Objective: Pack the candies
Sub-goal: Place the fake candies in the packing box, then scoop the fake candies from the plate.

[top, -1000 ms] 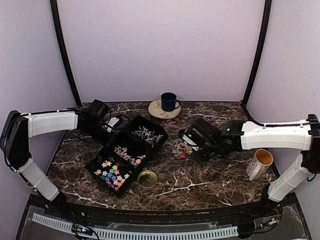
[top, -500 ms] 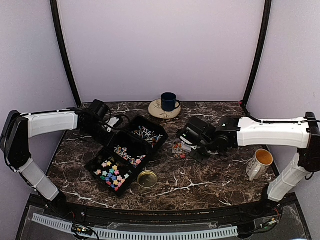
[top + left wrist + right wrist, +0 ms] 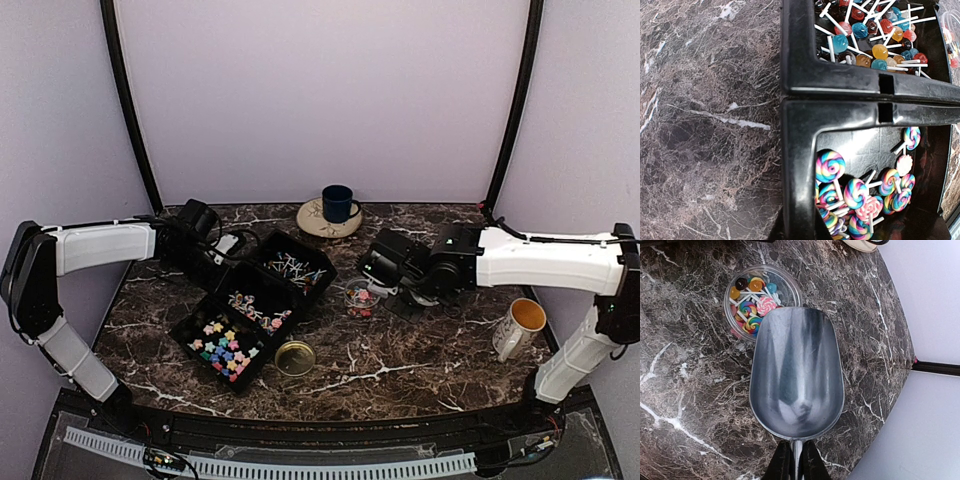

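Observation:
The candies lie in a black three-part tray (image 3: pixel 213 300): pastel stars (image 3: pixel 222 345), swirl lollipops (image 3: pixel 855 192) and small ball lollipops (image 3: pixel 875 40). My left gripper (image 3: pixel 226 265) is shut on the tray's wall (image 3: pixel 800 150) at its back left; its fingers straddle the wall at the bottom edge of the left wrist view. A small clear jar (image 3: pixel 361 298) holds several more candies (image 3: pixel 752 307). My right gripper (image 3: pixel 796 460) is shut on the handle of an empty metal scoop (image 3: pixel 796 380). The scoop's front lip overlaps the jar's rim (image 3: pixel 785 282).
A gold lid (image 3: pixel 295 357) lies in front of the tray. A blue mug (image 3: pixel 337 203) stands on a plate (image 3: pixel 312 226) at the back. A white mug with a yellow inside (image 3: pixel 520 325) stands at the right, under the right arm.
My right gripper with the scoop has risen a little. The left arm and tray have not moved.

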